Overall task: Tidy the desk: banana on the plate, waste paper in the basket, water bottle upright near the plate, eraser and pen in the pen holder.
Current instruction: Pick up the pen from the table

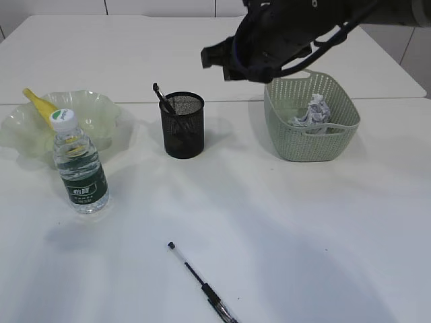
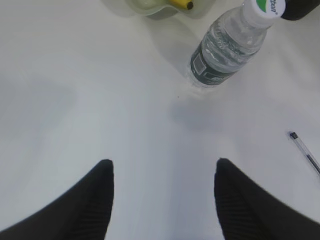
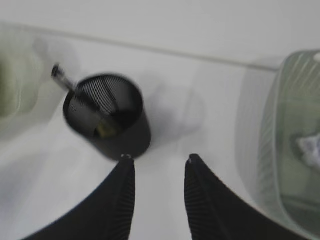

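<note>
The banana [image 1: 39, 105] lies on the pale green glass plate [image 1: 101, 111] at the left. Just in front of the plate the water bottle [image 1: 79, 165] stands upright. A black mesh pen holder [image 1: 182, 126] holds one pen [image 1: 161, 95], and a small yellowish block [image 3: 102, 129] on its bottom looks like the eraser. Another pen [image 1: 202, 281] lies flat on the table near the front edge. Crumpled waste paper [image 1: 313, 111] sits in the green basket [image 1: 310, 145]. My right gripper [image 3: 157, 159] hangs open and empty above the table, just right of the holder [image 3: 107, 120]. My left gripper [image 2: 164, 162] is open and empty over bare table, short of the bottle [image 2: 225, 50].
The right arm [image 1: 283, 33] reaches in from the upper right, above the gap between holder and basket. A seam between two tabletops [image 1: 135, 103] runs behind the objects. In the left wrist view the loose pen [image 2: 305, 152] shows at the right edge.
</note>
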Tool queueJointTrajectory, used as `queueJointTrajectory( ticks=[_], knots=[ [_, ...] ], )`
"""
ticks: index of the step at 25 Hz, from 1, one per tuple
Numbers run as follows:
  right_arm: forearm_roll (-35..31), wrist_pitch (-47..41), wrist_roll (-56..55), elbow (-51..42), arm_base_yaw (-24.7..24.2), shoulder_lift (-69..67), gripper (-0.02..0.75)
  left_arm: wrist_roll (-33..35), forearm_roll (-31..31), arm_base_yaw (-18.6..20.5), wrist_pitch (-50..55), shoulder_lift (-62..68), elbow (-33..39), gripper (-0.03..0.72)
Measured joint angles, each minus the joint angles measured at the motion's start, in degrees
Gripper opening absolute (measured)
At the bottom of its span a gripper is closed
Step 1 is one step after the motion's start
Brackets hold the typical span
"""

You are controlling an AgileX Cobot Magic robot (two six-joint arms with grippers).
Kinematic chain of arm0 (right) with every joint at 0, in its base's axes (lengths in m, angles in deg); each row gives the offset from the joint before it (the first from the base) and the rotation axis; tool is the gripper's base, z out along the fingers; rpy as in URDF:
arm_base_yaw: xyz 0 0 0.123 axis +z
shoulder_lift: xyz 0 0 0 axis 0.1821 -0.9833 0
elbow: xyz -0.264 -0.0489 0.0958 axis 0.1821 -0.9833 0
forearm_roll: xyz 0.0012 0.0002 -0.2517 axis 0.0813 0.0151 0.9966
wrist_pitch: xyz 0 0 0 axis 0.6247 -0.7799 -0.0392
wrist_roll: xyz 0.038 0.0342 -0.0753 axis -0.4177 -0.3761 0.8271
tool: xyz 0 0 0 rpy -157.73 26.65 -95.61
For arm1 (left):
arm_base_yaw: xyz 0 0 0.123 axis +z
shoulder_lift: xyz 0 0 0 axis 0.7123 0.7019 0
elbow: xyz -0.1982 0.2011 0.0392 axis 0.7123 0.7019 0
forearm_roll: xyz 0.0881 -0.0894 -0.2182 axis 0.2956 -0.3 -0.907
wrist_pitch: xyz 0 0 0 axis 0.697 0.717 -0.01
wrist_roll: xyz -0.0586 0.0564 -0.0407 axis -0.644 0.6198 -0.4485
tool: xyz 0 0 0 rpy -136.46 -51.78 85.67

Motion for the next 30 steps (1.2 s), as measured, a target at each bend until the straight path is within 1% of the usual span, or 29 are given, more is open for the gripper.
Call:
queueJointTrajectory(
  ticks=[1,4,5,8,10,14,19,23,26,30],
  knots=[
    [-5.6,-2.6,6.5,0.0,0.2,0.0,0.257,0.0,0.0,0.0,0.0,0.0,0.0,0.454],
    [-19.1,-13.3,21.9,0.0,0.3,0.0,0.249,0.0,0.0,0.0,0.0,0.0,0.0,0.454],
    [-22.3,-17.1,25.4,0.0,0.3,0.0,0.241,0.0,0.0,0.0,0.0,0.0,0.0,0.454],
    [-26.9,-26.9,30.0,0.0,0.3,0.0,0.228,0.9,-0.5,0.0,0.0,0.0,0.0,0.454],
    [-27.6,-32.0,30.8,0.0,0.3,0.5,0.228,3.1,-2.1,0.0,0.0,0.0,0.0,0.454],
    [-27.3,-34.4,31.0,-3.0,0.3,4.6,0.227,6.9,-6.8,0.0,0.0,0.0,0.0,0.454],
    [-20.5,-34.6,29.1,-11.9,0.3,13.0,0.226,8.2,-8.6,0.0,0.1,0.0,0.0,0.454],
    [-19.2,-31.4,28.7,-21.0,-0.3,20.5,0.226,9.1,-8.6,0.0,0.0,-0.8,0.0,0.454],
    [-19.2,-28.1,28.0,-28.2,-0.3,26.0,0.226,10.2,-8.4,0.0,-0.4,-0.9,0.0,0.454],
    [-19.2,-26.1,26.1,-36.1,-0.3,32.0,0.225,11.9,-8.2,0.0,-0.8,-0.9,-0.6,0.454]
  ],
)
